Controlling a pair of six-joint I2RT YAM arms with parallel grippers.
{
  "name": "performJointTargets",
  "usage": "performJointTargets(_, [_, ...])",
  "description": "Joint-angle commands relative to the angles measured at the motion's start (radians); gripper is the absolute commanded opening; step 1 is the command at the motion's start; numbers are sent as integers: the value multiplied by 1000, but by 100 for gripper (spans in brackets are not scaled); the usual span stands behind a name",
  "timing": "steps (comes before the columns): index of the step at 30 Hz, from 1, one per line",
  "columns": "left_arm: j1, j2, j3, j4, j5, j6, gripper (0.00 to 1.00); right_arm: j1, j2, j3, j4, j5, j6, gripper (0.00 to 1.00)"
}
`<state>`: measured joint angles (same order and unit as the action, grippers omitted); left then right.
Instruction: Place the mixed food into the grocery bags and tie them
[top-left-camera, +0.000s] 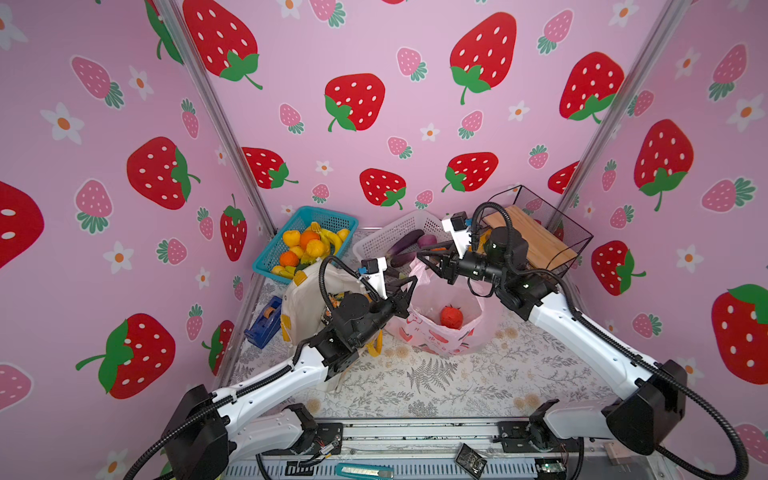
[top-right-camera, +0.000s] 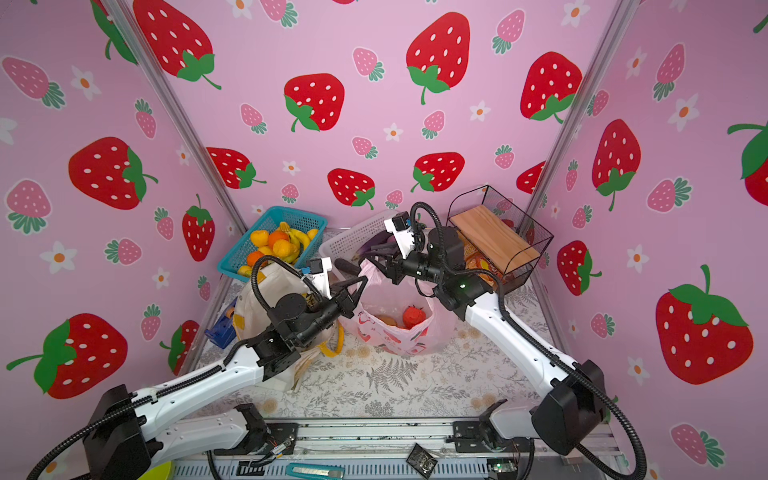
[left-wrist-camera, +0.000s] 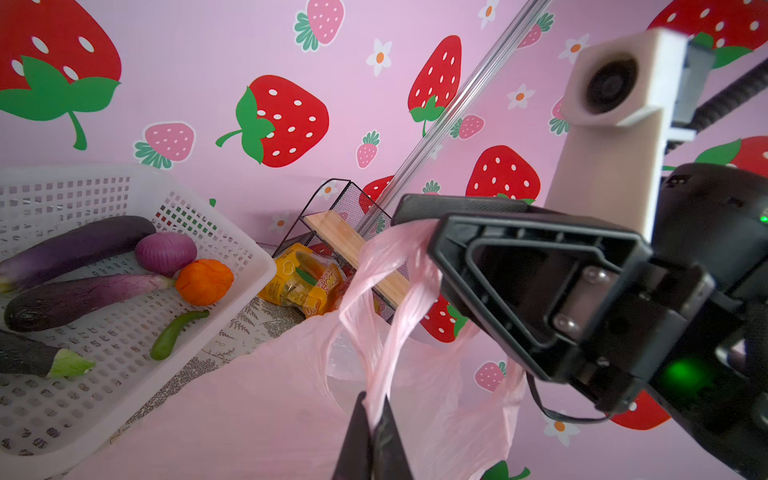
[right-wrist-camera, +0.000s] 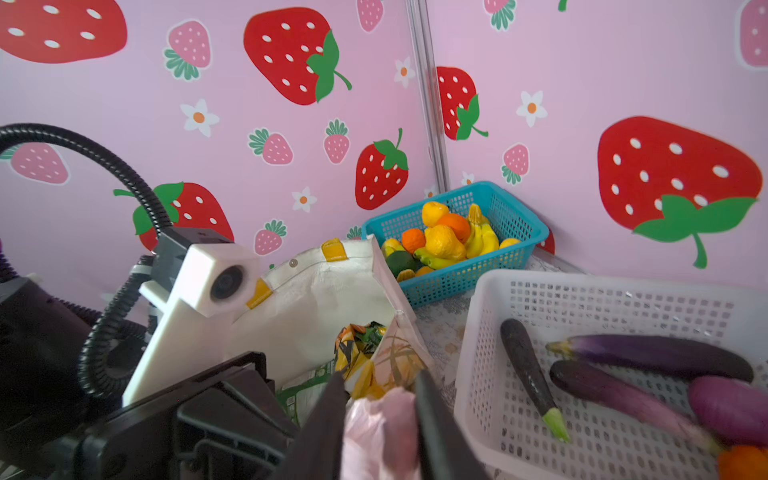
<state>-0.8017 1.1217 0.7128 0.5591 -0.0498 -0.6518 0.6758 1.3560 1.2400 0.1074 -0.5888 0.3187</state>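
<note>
Though red print marks the pink bag (top-left-camera: 446, 338), none of it is readable. It stands open on the table (top-left-camera: 436, 386) beside the white tote (top-left-camera: 299, 307), with a red tomato (top-left-camera: 451, 316) inside. The left hand (left-wrist-camera: 374, 401), reaching in high above the table, pinches a handle strand tight. The right hand (right-wrist-camera: 380, 390), angled in opposite, clasps bunched handle plastic.

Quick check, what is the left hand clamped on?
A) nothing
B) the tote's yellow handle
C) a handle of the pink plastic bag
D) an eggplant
C: the left wrist view shows the left hand shut on a twisted handle strip of the pink plastic bag.
</note>
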Motion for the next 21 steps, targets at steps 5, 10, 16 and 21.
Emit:
performJointTargets(5, [-3,-25,44,-86,87,157,32,-12,-71,53,-27,-25,-45,0])
performJointTargets(10, [1,-109,121,-338,149,455,62,-36,-120,116,-183,-83,-169,0])
performJointTargets(16, [4,-150,229,-590,268,776,75,-47,-169,154,-288,-143,-272,0])
performJointTargets(21, [4,-79,338,-687,329,890,78,-47,-169,158,-272,-178,-252,0])
